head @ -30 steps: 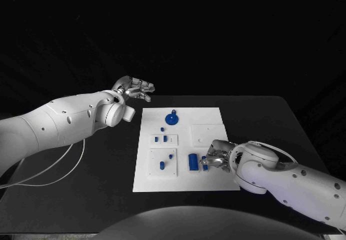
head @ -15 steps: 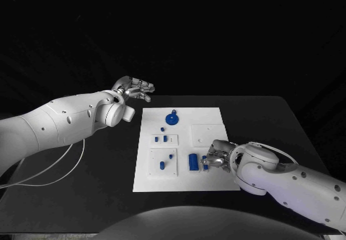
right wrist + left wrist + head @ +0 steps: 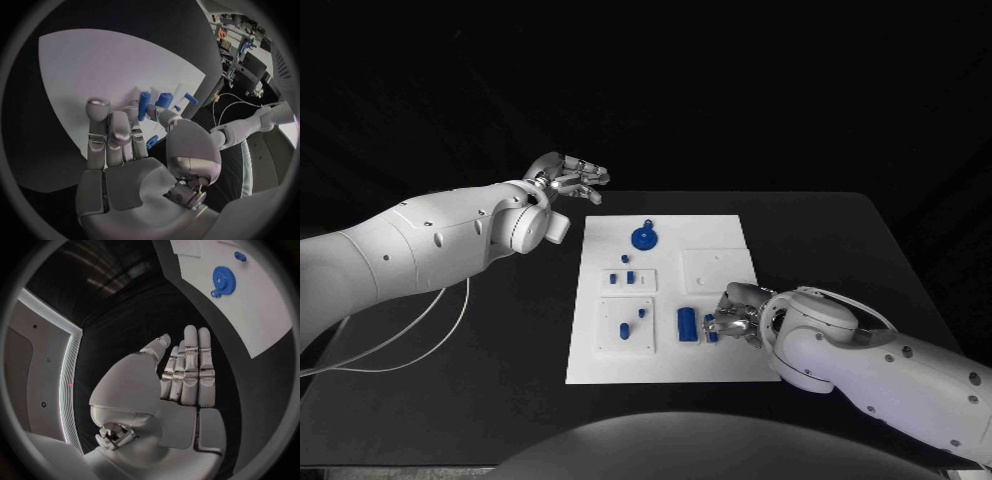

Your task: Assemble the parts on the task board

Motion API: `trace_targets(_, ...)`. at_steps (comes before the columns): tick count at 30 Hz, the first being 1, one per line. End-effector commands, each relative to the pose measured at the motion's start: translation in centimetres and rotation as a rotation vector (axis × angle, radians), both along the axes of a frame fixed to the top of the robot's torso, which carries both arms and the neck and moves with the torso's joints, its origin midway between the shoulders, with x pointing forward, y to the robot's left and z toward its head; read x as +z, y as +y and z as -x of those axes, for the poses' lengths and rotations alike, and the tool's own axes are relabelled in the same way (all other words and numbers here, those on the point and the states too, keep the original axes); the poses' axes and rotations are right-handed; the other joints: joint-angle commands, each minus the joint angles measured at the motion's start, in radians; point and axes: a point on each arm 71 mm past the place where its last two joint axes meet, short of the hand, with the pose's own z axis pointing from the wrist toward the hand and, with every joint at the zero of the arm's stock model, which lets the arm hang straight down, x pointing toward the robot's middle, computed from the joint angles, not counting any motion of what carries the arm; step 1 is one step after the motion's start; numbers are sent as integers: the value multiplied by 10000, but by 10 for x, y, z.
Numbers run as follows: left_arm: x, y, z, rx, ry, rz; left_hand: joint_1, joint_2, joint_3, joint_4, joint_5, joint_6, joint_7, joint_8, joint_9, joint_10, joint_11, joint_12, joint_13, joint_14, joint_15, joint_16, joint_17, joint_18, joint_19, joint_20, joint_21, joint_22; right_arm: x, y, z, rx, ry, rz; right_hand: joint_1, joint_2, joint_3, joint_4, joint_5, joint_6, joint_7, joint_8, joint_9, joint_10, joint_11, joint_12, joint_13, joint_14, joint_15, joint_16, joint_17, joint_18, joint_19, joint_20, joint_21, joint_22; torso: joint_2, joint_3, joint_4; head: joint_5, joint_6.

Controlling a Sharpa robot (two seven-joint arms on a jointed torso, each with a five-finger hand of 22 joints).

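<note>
While the left hand hangs beyond the board's far left corner, at about eleven o'clock from the board's centre, with its fingers straight, close together and holding nothing, the right hand is down on the near right part of the task board, at roughly five o'clock from the centre. Its fingertips reach toward two blue pieces lying side by side there: a larger blue block and a slimmer blue peg just beside it on the hand's side. Whether the fingers are pinching the peg or only touching it cannot be told; the wrist view shows them curled close around it, but the contact itself is hidden. Both pieces lie with their long axes running from near to far along the board, so they sit at about nine o'clock from the right hand, almost against it. The right hand is by far the nearer one, and it has already closed at the peg. Farther up the board a blue gear lies near twelve o'clock, and small blue parts stand in the raised white blocks at nine o'clock. The black counter carries the board.
</note>
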Motion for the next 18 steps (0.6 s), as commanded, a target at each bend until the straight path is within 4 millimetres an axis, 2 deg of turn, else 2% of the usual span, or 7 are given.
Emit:
trace_targets(1, 0, -2, 1, -134, 10, 80, -33, -20, -1, 45, -4, -79, 14, -2, 14, -62, -4, 45, -13, -4, 88, -17, -15, 32, 75, 15, -12, -8, -4, 2, 4, 83, 352, 154, 76, -16, 1577, -1553, 68, 20, -24, 28, -11, 97, -68, -42, -17, 44, 0, -39, -9, 11, 489, -17, 12, -15, 0, -1, 0, 7, 1)
trace_targets(9, 0, -2, 1, -134, 10, 79, -33, -20, -1, 45, -4, -79, 14, -2, 14, -62, -4, 45, -13, -4, 88, -17, -15, 32, 75, 15, -12, -8, -4, 2, 3, 16, 315, 106, 74, -30, 1505, -1550, 23, 10, -36, 34, -3, 104, -72, -55, -25, 44, -4, -43, -19, 14, 489, -21, -5, -30, 2, -3, 1, 15, 1)
trace_targets(13, 0, -2, 1, -132, 10, 78, -33, -20, -1, 45, -4, -79, 14, -2, 14, -62, -4, 45, -13, -4, 88, -17, -15, 32, 75, 15, -12, -8, -4, 1, 3, -15, 314, 98, 105, -46, 1254, -1504, -255, -43, -87, 45, 46, 129, -84, -84, -52, 52, -5, -47, -32, 7, 490, -19, -27, -60, 2, -6, 1, 13, 1)
trace_targets(17, 0, -2, 0, -135, 13, 78, -33, -20, -1, 45, -4, -79, 14, -2, 14, -62, -4, 45, -13, -4, 88, -17, -15, 32, 75, 15, -12, -8, -4, 0, 3, -55, 307, 54, 100, -104, 942, -1386, -498, -76, -197, 26, 17, 145, -110, -100, -77, 54, -20, -66, -55, -4, 494, -31, -43, -98, 1, -4, 2, 20, 1)
trace_targets(18, 0, -2, 0, -132, 14, 76, -33, -20, -1, 45, -4, -79, 14, -2, 14, -62, -4, 45, -13, -4, 88, -17, -15, 32, 75, 15, -12, -8, -4, 0, 3, -65, 299, 36, 135, -125, 772, -1330, -684, -69, -254, -1, -53, 155, -120, -86, -75, 56, -27, -68, -59, -12, 494, -33, -44, -109, 1, -3, 1, 26, 1)
